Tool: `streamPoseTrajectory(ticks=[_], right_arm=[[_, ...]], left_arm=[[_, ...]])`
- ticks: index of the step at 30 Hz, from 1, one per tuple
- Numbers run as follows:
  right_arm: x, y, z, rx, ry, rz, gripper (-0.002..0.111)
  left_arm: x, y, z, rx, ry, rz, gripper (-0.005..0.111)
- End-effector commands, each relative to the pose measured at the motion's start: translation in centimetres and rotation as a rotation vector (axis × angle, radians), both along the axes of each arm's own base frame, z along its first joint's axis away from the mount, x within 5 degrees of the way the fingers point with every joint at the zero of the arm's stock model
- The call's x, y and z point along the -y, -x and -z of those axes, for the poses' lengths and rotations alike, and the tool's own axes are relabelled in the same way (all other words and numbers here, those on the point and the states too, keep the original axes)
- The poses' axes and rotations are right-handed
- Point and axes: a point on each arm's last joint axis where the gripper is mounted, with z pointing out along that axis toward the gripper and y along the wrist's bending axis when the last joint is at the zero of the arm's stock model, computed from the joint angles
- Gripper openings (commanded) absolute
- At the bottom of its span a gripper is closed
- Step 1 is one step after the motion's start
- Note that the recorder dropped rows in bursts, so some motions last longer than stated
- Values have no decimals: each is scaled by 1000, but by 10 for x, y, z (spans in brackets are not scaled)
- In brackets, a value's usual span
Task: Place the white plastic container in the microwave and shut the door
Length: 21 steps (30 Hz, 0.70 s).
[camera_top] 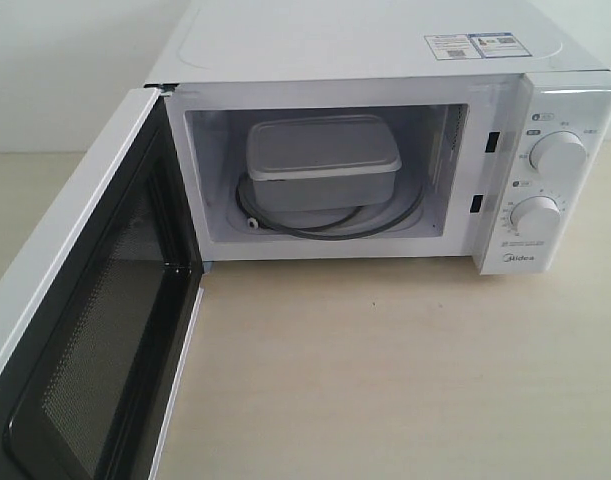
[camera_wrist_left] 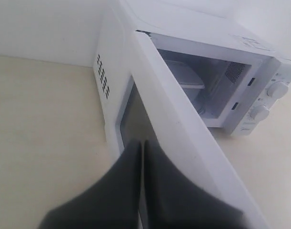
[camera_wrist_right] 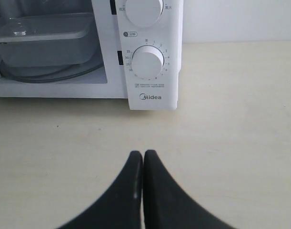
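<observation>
The white plastic container (camera_top: pixel 323 165) sits lidded inside the microwave (camera_top: pixel 385 50), on the round turntable ring; it also shows in the right wrist view as the container (camera_wrist_right: pixel 45 40) and partly in the left wrist view as the container (camera_wrist_left: pixel 185 76). The door (camera_top: pixel 80 330) stands wide open, swung out to the left, its dark mesh window facing inward. My left gripper (camera_wrist_left: pixel 142 142) is shut and empty, close behind the door's outer face (camera_wrist_left: pixel 183 129). My right gripper (camera_wrist_right: pixel 143 153) is shut and empty over the table, in front of the dial panel (camera_wrist_right: pixel 147 62). Neither gripper shows in the exterior view.
The beige tabletop (camera_top: pixel 385 370) stretches out in front of the microwave. Two round dials (camera_top: pixel 557 153) are on its right panel. A white wall runs behind. Vent holes (camera_wrist_left: pixel 103 76) mark the microwave's left side.
</observation>
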Motion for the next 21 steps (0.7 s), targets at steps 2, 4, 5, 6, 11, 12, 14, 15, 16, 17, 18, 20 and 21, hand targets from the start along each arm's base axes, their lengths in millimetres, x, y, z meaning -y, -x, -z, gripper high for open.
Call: streamPoseTrajectory(ticks=[2, 4, 5, 6, 11, 12, 14, 15, 16, 17, 18, 20, 21], right_arm=[[0, 0, 0, 4, 0, 4, 0], [0, 0, 0, 4, 0, 4, 0], [0, 0, 0, 4, 0, 4, 0], [0, 0, 0, 4, 0, 4, 0], [0, 0, 0, 4, 0, 4, 0], [0, 0, 0, 4, 0, 4, 0], [0, 0, 0, 4, 0, 4, 0], [0, 0, 0, 4, 0, 4, 0], [0, 0, 0, 4, 0, 4, 0], [0, 0, 0, 4, 0, 4, 0], [0, 0, 0, 4, 0, 4, 0], [0, 0, 0, 4, 0, 4, 0], [0, 0, 0, 4, 0, 4, 0]], left_arm=[[1, 1, -1, -9, 19, 6, 4], [2, 1, 0, -23, 19, 12, 4], [3, 2, -2, -12, 36, 20, 4], [4, 4, -7, 11, 71, 32, 4], [17, 18, -36, 176, 148, 185, 4], [18, 19, -36, 192, 124, 202, 4], [18, 17, -37, 225, 96, 204, 4], [15, 16, -44, 301, 119, 166, 4], [13, 16, -50, 354, 135, 142, 4], [9, 18, -59, 436, 156, 106, 4], [7, 19, -67, 466, 150, 89, 4], [7, 3, -76, 396, 103, 74, 4], [8, -7, -79, 358, 88, 77, 4]])
